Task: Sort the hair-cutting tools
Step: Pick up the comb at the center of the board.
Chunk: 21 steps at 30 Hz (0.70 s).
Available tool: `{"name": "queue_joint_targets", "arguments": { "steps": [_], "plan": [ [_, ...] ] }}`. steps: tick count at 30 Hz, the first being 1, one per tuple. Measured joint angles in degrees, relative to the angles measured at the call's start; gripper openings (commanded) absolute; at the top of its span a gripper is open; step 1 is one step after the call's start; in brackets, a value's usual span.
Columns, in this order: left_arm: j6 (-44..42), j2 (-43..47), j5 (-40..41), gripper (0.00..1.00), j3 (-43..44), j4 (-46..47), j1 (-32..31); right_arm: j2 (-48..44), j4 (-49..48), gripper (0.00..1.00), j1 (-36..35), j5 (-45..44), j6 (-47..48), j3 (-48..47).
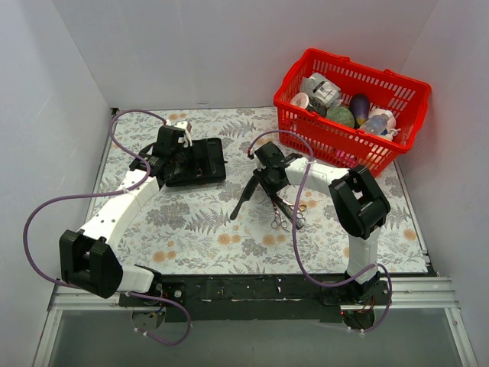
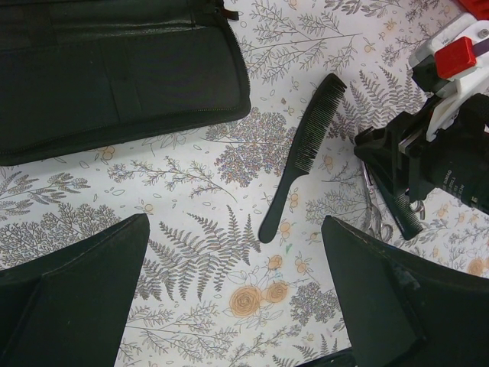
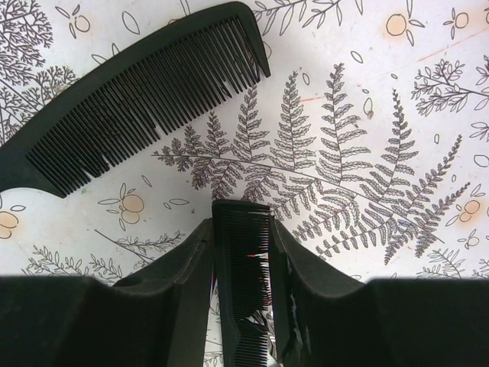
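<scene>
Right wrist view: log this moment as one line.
right gripper: shut on small comb | left gripper: open | handled comb: loose on cloth | scissors: on cloth by right gripper

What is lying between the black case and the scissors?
A black comb lies there, apart from the case and the scissors. The left wrist view shows it best; the top view shows it too.

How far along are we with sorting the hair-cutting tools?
Early on. Done: nothing; the visible part of the open case looks empty. In hand: the right gripper is shut on a fine-toothed comb. Remaining: the handled comb and the scissors lie on the table; the left gripper hangs open.
</scene>
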State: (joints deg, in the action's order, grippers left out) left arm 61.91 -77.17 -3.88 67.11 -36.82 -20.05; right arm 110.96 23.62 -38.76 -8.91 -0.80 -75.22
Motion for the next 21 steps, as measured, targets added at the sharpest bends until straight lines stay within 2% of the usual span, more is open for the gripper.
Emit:
{"name": "queue_joint_targets", "arguments": {
  "steps": [10,21],
  "plan": [
    [0.0,0.0,0.0,0.98,0.0,0.0,0.0,-1.1,3.7,0.28,-1.1,-4.1,0.0,-2.9],
    [0.0,0.0,-0.2,0.98,0.0,0.0,0.0,-11.2,8.6,0.28,-4.2,-6.3,0.4,-7.2]
  ]
}}
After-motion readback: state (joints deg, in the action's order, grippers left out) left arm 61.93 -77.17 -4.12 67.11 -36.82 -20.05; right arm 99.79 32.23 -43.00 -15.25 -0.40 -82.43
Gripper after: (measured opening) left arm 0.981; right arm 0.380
